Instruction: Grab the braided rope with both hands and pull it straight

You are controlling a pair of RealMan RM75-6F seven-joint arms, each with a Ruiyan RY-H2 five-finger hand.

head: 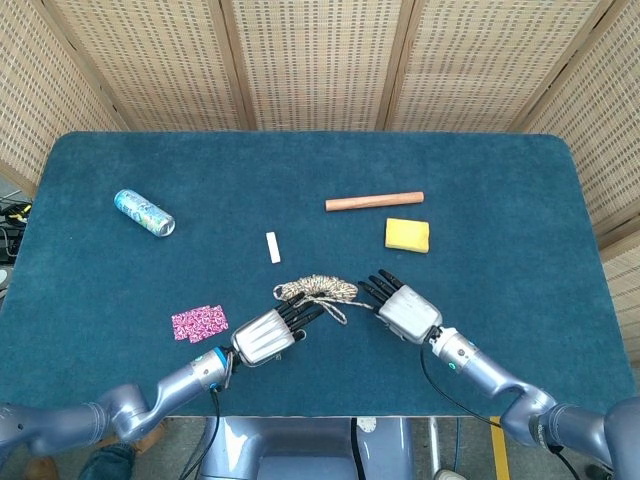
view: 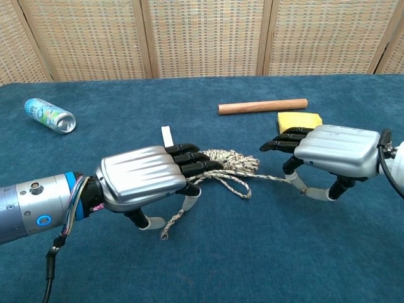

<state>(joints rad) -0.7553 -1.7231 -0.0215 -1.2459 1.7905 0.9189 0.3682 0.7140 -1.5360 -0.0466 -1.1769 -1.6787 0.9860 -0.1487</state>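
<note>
The braided rope lies as a small coiled bundle at the table's front middle, with a loose tail running forward-left and a strand leading right. My left hand hovers over the tail, fingers stretched flat toward the coil and apart, holding nothing. My right hand sits just right of the coil, fingers spread. One bent fingertip pinches the end of the right strand against the thumb. Part of the tail is hidden under my left hand.
On the blue table cloth lie a drink can at far left, a white block, a wooden rod, a yellow sponge, and a pink patterned packet beside my left arm.
</note>
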